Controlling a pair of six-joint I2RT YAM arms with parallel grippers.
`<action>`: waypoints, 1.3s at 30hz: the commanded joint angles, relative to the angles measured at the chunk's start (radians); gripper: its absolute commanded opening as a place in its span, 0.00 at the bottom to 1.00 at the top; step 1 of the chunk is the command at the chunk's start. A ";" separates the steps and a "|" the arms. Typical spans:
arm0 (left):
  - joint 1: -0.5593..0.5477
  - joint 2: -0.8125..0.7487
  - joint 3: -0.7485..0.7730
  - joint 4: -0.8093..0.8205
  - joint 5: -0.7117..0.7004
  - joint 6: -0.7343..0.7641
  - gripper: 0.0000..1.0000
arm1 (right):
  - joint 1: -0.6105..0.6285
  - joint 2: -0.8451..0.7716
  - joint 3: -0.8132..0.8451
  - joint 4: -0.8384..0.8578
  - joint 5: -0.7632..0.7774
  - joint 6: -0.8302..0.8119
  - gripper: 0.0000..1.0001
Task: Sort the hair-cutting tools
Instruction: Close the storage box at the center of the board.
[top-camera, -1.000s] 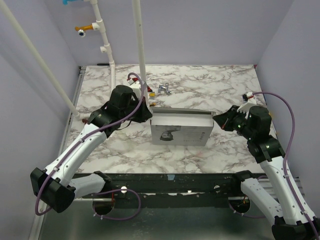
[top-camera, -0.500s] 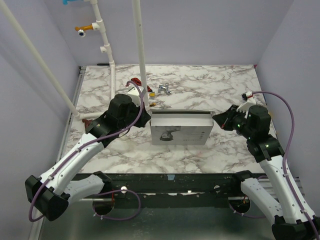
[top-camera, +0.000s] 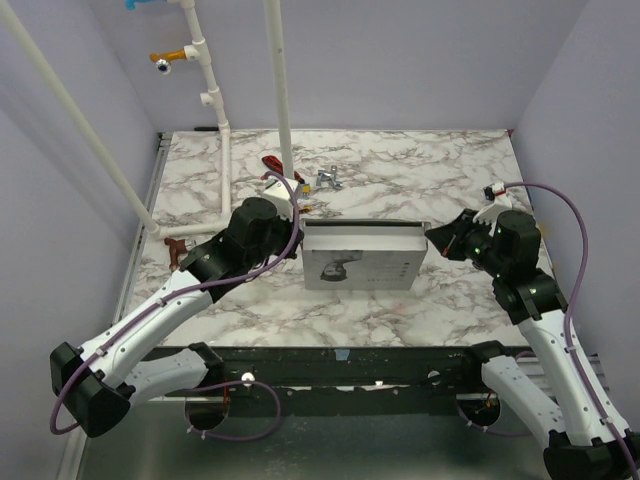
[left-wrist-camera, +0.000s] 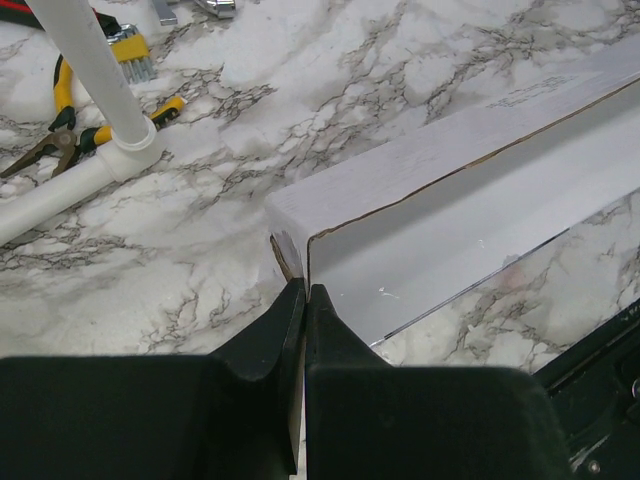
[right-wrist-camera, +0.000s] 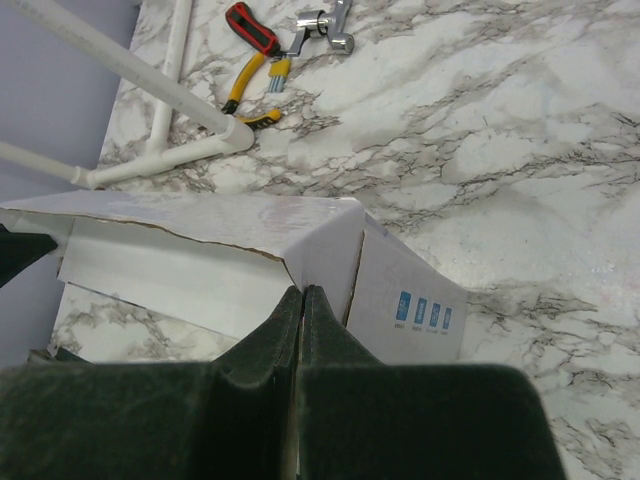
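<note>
While both arms sit at the ends of the box, I'll start left. The left gripper has its fingers pressed together right at the box corner, and I cannot tell whether a thin card flap is nipped between them. Pliers lie beyond, by the pipe. The hair-cutting tools show nowhere. I judge them to be inside the box, mid-table, whose inside is mostly hidden from every view. I expect light, hard, slick plastic guards, best pinched across their flat sides, and a clipper best taken around mid-body, away from the blade. At the right end, the right gripper is closed tight against the corner, and any card held there is hidden.
</note>
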 joint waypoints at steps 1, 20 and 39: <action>-0.064 0.012 -0.038 0.059 0.027 -0.066 0.00 | 0.008 0.014 -0.034 -0.021 -0.069 0.029 0.01; -0.124 -0.066 -0.237 0.165 -0.056 -0.137 0.22 | 0.008 -0.033 -0.038 -0.085 -0.015 0.014 0.09; -0.123 -0.215 -0.195 0.061 -0.091 -0.107 0.60 | 0.007 -0.078 0.050 -0.195 0.038 0.019 0.59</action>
